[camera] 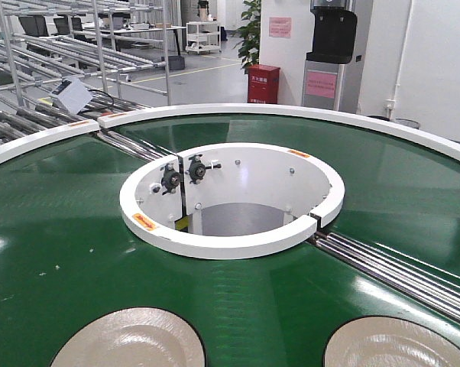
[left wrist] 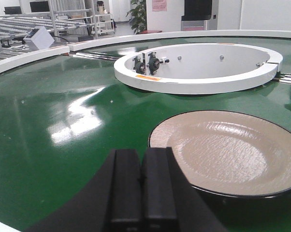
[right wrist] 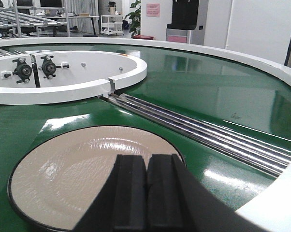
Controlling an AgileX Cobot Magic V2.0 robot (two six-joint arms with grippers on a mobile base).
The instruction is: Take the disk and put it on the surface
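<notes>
Your left gripper (left wrist: 142,162) is holding its two black pads pressed flat together, pinching nothing, and it is hovering low over the green belt (left wrist: 63,145) on the near side of the white inner ring (left wrist: 194,84). You are seeing the left disk (left wrist: 223,152), tan with a dark rim, lying flat on the belt between that gripper and the ring, a little to the gripper's right. Your right gripper (right wrist: 147,164) is also sitting with its pads pressed together and empty. The right disk (right wrist: 82,176) is lying flat on the belt on the near side of the ring, and its near edge is disappearing behind the gripper's fingers. Steel rollers (right wrist: 198,130) are running outward from the gap in the ring, passing on the far side of the right disk. Both disks are resting well apart from each other, neither touching the ring.
</notes>
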